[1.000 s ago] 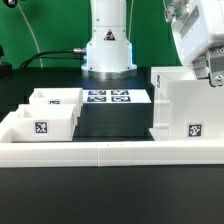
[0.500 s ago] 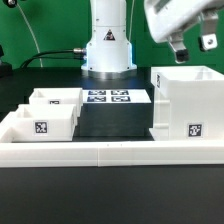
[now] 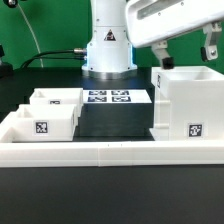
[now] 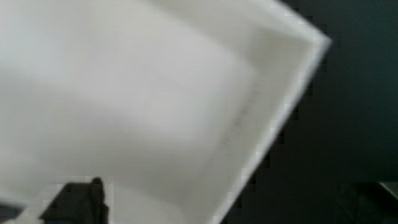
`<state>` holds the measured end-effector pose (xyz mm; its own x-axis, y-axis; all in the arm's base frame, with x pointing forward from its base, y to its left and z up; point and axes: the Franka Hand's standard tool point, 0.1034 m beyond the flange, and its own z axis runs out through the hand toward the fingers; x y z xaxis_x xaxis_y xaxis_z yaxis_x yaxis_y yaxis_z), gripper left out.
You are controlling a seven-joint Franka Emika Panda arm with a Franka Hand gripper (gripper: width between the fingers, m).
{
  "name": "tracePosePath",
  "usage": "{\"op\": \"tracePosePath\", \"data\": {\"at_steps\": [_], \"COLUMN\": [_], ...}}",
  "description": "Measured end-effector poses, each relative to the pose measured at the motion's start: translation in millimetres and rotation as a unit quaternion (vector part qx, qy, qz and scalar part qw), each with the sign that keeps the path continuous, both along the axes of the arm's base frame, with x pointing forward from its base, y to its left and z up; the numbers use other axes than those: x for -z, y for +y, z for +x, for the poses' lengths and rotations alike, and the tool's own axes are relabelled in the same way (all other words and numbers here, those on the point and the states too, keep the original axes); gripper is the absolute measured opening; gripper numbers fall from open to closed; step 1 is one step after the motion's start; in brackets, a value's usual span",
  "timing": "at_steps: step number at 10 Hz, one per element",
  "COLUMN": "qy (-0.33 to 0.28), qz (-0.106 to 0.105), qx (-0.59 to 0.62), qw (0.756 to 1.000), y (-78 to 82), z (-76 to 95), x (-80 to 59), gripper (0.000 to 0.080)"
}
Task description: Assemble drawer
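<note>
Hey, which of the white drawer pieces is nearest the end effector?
The tall housing on the exterior view's right: the end effector hangs above it. The front tray and back tray sit far off at the exterior view's left.

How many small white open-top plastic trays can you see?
2: a small white plastic front tray and a rear tray behind it, both at the exterior view's left.
</note>
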<state>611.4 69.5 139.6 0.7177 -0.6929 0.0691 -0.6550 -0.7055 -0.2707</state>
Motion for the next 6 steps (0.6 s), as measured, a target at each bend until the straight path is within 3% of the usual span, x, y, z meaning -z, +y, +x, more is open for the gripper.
{"op": "tracePosePath", "data": {"at_steps": [2, 4, 6], "qy": [-0.025, -0.031, -0.038], "qz": [-0.037, -0.051, -0.067], "qx": [-0.133, -0.193, -0.250], "qw": [0.990, 0.979, 0.965], "y": [-26.0, -48.3, -48.5], "z": [-4.6, -9.7, -9.9], "x": [-9.5, -13.7, -12.6], "gripper": [0.0649, 0.0649, 0.0649]}}
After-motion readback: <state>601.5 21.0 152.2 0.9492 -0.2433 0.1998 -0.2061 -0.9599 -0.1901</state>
